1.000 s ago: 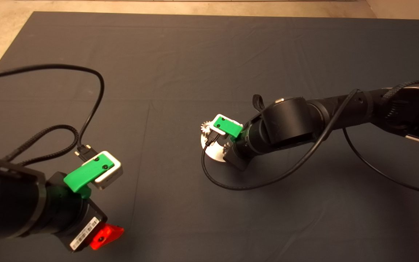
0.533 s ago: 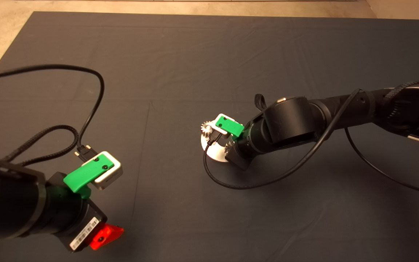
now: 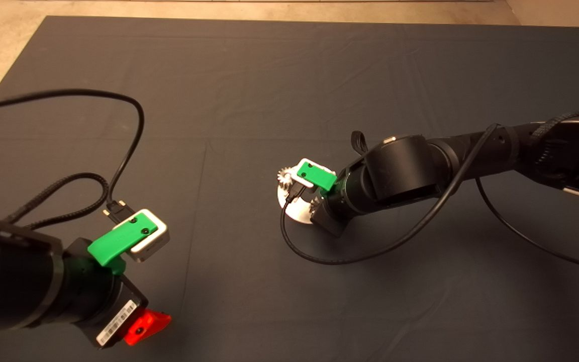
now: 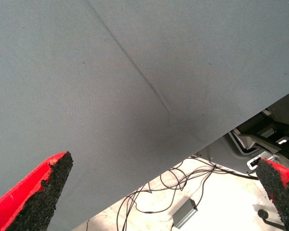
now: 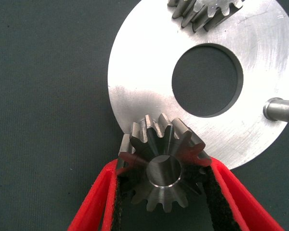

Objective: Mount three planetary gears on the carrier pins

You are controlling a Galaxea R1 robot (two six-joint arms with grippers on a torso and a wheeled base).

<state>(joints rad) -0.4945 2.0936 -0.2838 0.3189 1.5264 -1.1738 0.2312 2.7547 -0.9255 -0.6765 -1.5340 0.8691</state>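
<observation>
1. My right gripper (image 5: 164, 192) clamps a planetary gear (image 5: 163, 168) above the disc edge, not yet seated on its carrier pin (image 5: 164, 172).
2. I'd press down squarely before letting go.
3. My left gripper (image 4: 164, 192) waits spread apart, parked over the mat (image 3: 269, 75).

Bench covered by a dark grey cloth mat (image 3: 249, 90), faintly creased. Directly on the mat: a flat shiny round metal disc (image 5: 135, 72) with a centre hole, right of middle; black cables (image 3: 128, 136) looping at left.
</observation>
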